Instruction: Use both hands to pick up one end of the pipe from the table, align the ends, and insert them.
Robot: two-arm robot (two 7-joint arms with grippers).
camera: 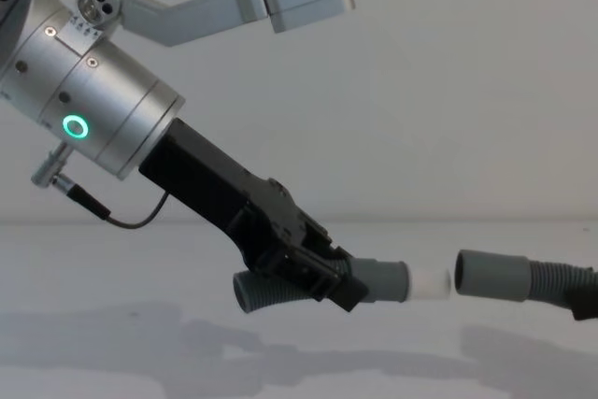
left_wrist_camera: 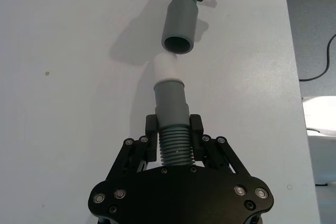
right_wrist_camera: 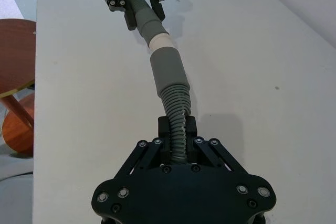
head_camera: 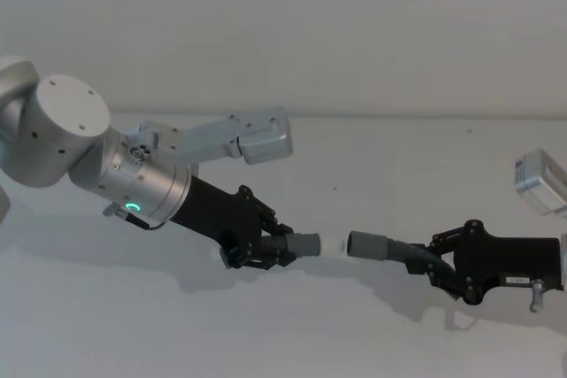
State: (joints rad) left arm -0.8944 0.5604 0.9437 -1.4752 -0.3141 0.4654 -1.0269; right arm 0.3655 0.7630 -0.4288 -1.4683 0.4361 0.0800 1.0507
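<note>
Above the table, clear of its surface: left hose piece with white tip just short of the open cuff on the right hose piece, apparently slightly off axis. Judged light, ribs bendy (cuffs stiffer); grip close behind each cuff. Left gripper clamped on its ribs; right gripper likewise.

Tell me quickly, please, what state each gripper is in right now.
Left gripper: shut on the white-tipped pipe piece.
Right gripper: shut on the open-cuffed pipe piece.
</note>
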